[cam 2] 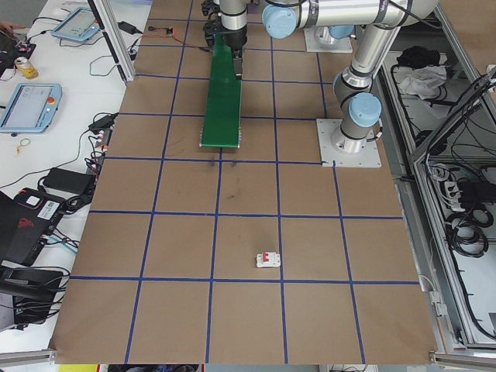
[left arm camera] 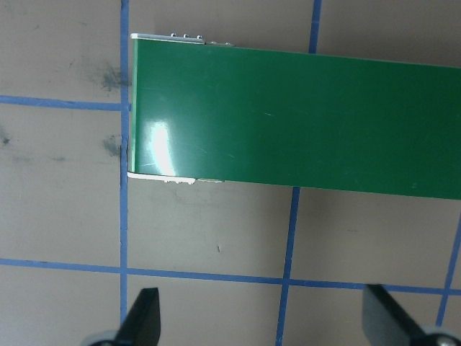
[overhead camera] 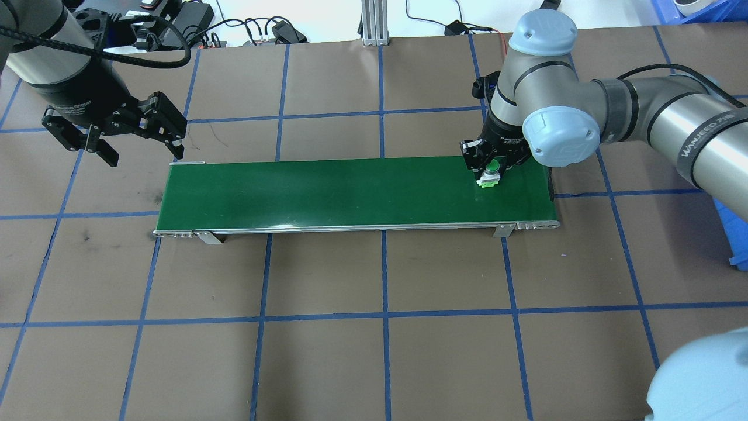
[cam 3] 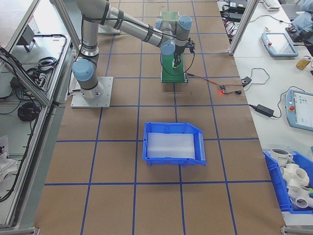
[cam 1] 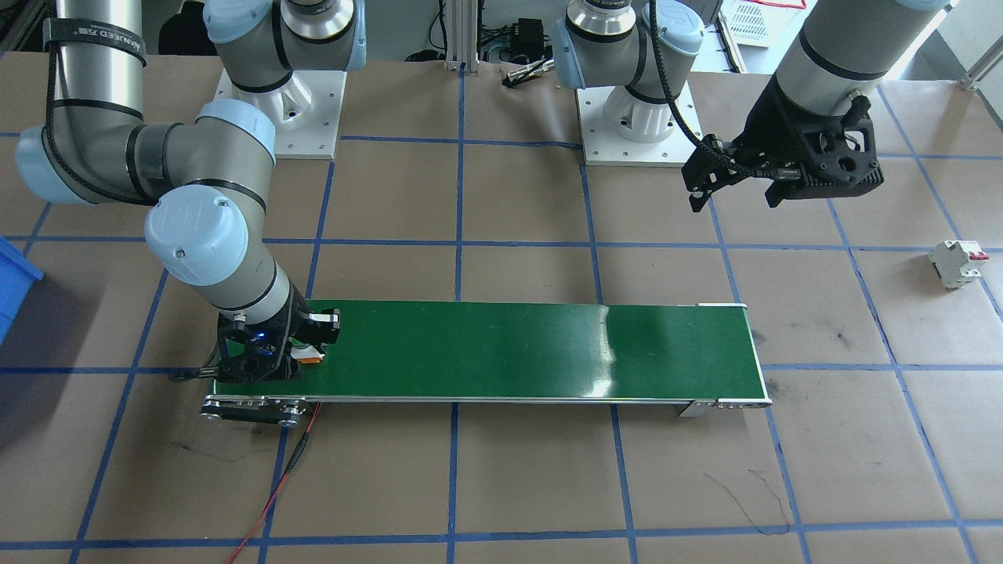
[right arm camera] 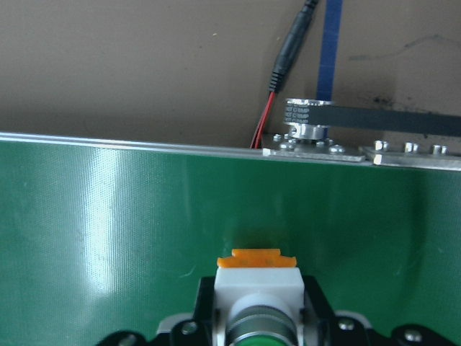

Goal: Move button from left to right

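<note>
My right arm's sleeve reads "WANJEED", or close to it, in pale letters along the grey tube; there is small print on my left wrist housing too, but it is too fine to read.

My right gripper is down over the right end of the green conveyor belt, fingers pinched on the button. The wrist view shows the white square body squeezed between my black finger pads, the round green cap nearest the camera and the orange base at the far end. So its long axis stands roughly upright, base pointing down towards the belt. Whether the base touches the belt surface, I cannot tell.

My left gripper hangs above the paper just off the belt's left end, fingers spread wide, holding nothing.

A white circuit breaker with a red tab lies on the brown paper off to my left, well apart from the belt.

On my right, a blue bin sits on the table with only a pale inner floor showing. Further out, another blue bin holds white pipe fittings.
</note>
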You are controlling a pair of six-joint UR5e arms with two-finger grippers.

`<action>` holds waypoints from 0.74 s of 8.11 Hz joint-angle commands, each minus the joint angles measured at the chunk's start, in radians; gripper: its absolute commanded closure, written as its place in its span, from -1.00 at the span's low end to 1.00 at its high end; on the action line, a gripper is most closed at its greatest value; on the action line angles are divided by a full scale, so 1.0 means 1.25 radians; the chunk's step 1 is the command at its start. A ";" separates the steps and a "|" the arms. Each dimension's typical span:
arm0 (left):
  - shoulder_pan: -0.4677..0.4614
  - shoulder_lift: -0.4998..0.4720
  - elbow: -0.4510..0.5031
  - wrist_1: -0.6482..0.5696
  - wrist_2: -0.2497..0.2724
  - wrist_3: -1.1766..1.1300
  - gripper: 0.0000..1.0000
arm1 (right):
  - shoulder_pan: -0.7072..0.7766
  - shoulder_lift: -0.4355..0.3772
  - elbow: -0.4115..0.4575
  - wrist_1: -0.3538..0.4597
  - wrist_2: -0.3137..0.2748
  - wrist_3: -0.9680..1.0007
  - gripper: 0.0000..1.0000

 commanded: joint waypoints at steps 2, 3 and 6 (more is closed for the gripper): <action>0.001 0.000 0.000 0.001 0.000 0.000 -1.00 | -0.082 -0.031 -0.111 0.094 -0.057 -0.129 1.00; 0.001 0.000 0.001 0.002 0.000 0.000 -1.00 | -0.153 -0.032 -0.143 0.139 -0.060 -0.254 1.00; 0.000 0.001 0.001 0.001 -0.001 0.000 -1.00 | -0.387 -0.051 -0.152 0.142 -0.115 -0.690 1.00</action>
